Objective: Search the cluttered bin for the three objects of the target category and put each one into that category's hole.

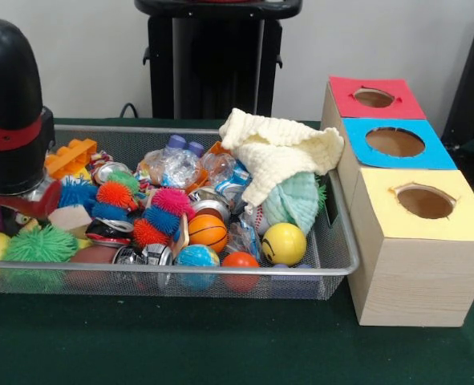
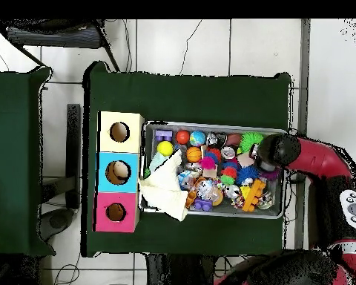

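At the left edge of the front view, the arm (image 1: 10,108) looms over the bin's (image 1: 333,269) left end, black with a red band. The gripper is buried behind that bulk, so whether it is wide, narrow or holding something, I cannot tell. The bin fills the middle of the frame, crammed: a yellow ball (image 1: 284,243) at lower right, a basketball (image 1: 208,232) just left of it, spiky balls (image 1: 116,194) left of centre, crushed cans (image 1: 209,206), plastic bottles (image 1: 176,163) at the back. A cream cloth (image 1: 278,152) drapes over the bin's upper right corner. To the right stands the box (image 1: 397,281), three holes in a row: red (image 1: 374,98) at top, blue (image 1: 395,142) in the middle, yellow (image 1: 425,202) lowest. Overhead, the arm sits over the bin's right end, the box at its left.
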Robot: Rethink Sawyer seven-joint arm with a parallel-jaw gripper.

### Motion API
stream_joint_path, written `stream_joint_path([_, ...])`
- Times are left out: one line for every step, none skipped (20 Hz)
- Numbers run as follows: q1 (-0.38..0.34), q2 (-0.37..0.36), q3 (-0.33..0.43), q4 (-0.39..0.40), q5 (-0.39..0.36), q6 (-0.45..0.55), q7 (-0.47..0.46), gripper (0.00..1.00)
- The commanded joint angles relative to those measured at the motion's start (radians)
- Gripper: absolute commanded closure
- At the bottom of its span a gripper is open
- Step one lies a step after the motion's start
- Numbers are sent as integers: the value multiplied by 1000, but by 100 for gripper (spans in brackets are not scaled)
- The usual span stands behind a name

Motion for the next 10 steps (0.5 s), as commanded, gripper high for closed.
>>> stream_joint_path([72,118,-75,2,-5,309,-4,0])
stream_joint_path([74,121,-77,2,-3,316,-7,0])
stream_joint_path([71,126,-73,1,1,316,-11,0])
stream_joint_path([68,137,-68,-2,8,318,-14,0])
stream_joint_path([61,134,-62,22,14,292,-12,0])
stream_joint_path([53,142,-52,29,21,268,-14,0])
stream_joint_path([41,138,-43,56,25,230,-15,0])
stream_joint_path([35,146,-36,62,28,204,-13,0])
stream_joint_path([25,137,-29,92,31,167,-9,0])
stream_joint_path([14,133,-19,111,32,122,-9,0])
